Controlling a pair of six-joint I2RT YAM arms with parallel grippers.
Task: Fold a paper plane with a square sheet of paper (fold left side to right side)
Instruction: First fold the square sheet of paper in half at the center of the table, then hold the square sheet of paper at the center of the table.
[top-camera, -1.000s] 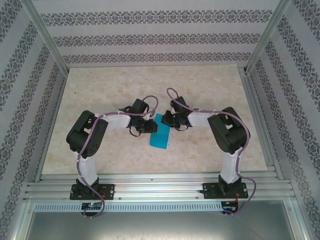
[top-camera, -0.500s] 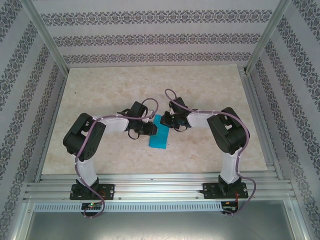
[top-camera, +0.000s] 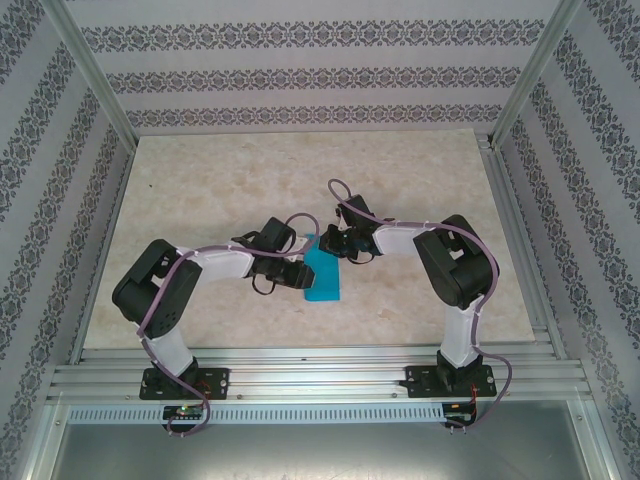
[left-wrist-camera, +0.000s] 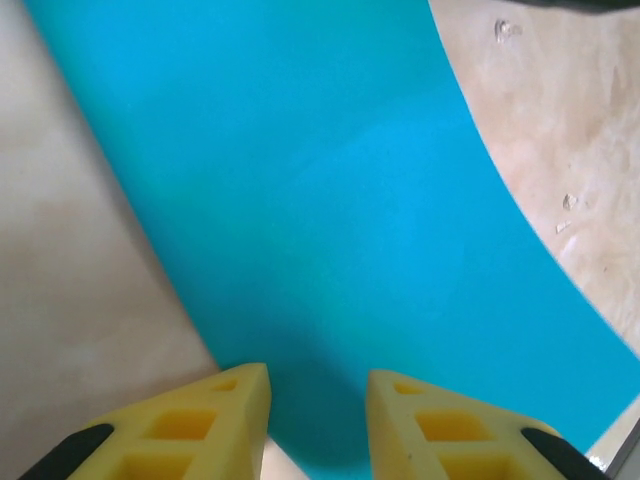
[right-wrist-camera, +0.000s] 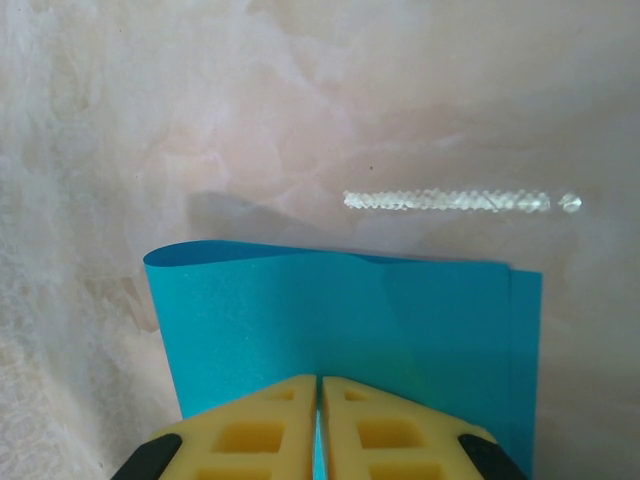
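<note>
Surface: marbled beige worktop (top-camera: 200, 190) inside a metal frame, with patterned walls on three sides.
Sheet: the square sheet of paper (top-camera: 323, 277) lay doubled over near the worktop's middle, a little toward its near edge. The fold was rounded, not pressed flat.
Right gripper (right-wrist-camera: 320, 385): jaws pressed together, pressing down on top of the folded sheet, inside its edges.
Left gripper (left-wrist-camera: 318, 385): jaws slightly spread, low over the sheet, nothing between them.
Step (judged): setting the crease.
Method: keep the right fingertips pressed down so the layers cannot slip. Lay the left fingertips flat on the rounded fold near the pinned end, then sweep outward along it.
Risk: a sideways drag would skew the free edges, which were slightly offset.
</note>
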